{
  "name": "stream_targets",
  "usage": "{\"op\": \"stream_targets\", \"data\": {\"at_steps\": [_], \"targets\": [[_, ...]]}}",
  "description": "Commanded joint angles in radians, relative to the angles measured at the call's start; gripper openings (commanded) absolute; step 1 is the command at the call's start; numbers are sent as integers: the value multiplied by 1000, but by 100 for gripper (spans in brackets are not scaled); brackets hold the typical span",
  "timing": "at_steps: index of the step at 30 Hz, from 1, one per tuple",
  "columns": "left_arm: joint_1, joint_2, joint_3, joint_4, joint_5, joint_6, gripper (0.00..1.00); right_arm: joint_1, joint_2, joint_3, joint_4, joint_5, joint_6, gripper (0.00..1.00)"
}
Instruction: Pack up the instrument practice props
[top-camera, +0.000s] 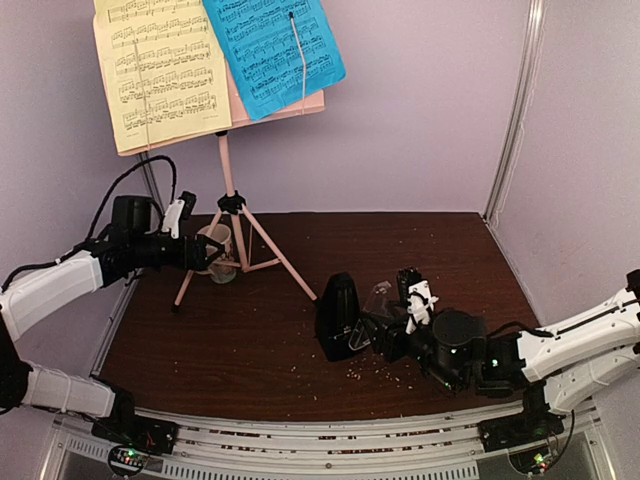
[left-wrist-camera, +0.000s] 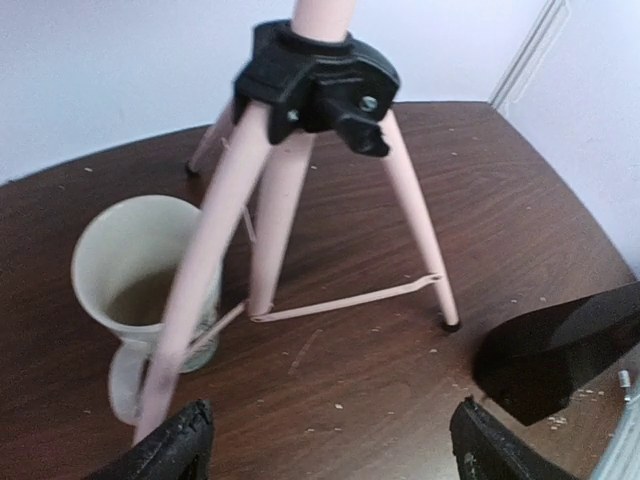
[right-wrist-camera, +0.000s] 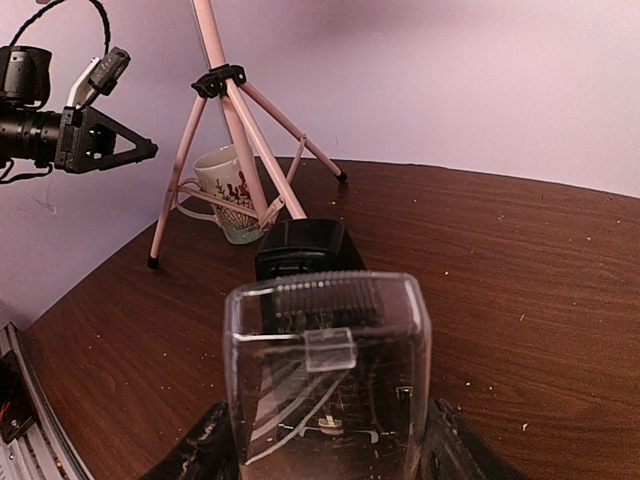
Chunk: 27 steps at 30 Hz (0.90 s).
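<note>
From above, the right pincer (top-camera: 388, 328) is clamped on the clear cover (top-camera: 378, 300), just beside the black metronome (top-camera: 338, 315) mid-table; the step in hand looks like capping it. The music stand (top-camera: 232, 190) stands at the back, with the yellow page (top-camera: 160, 70) and blue page (top-camera: 272, 45) on top.

Left wrist view: the left pincer (left-wrist-camera: 330, 450) gapes apart, empty, facing the tripod legs with the mug (left-wrist-camera: 130, 260) among them.

Right wrist view: the cover fills the foreground and the metronome sits just beyond it. The next move calls for moving the cover sideways onto the pyramid's face. Walls close the table (top-camera: 250, 350) at its far and right sides; open room lies nearer the arms
</note>
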<state>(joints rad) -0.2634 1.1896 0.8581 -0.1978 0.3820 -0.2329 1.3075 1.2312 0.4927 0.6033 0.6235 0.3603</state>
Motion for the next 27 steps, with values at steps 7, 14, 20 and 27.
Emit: {"op": "stream_targets", "data": {"at_steps": [7,14,20,27], "targets": [[6,-42,-47,28,-166,148,87,13,195,88,223,69,-128,47],[8,-29,-52,34,-157,162,87,13,294,119,284,92,-164,48],[7,-33,-57,37,-157,161,87,12,328,112,317,123,-156,48],[8,-29,-60,38,-155,158,87,12,356,94,372,175,-161,47]]}}
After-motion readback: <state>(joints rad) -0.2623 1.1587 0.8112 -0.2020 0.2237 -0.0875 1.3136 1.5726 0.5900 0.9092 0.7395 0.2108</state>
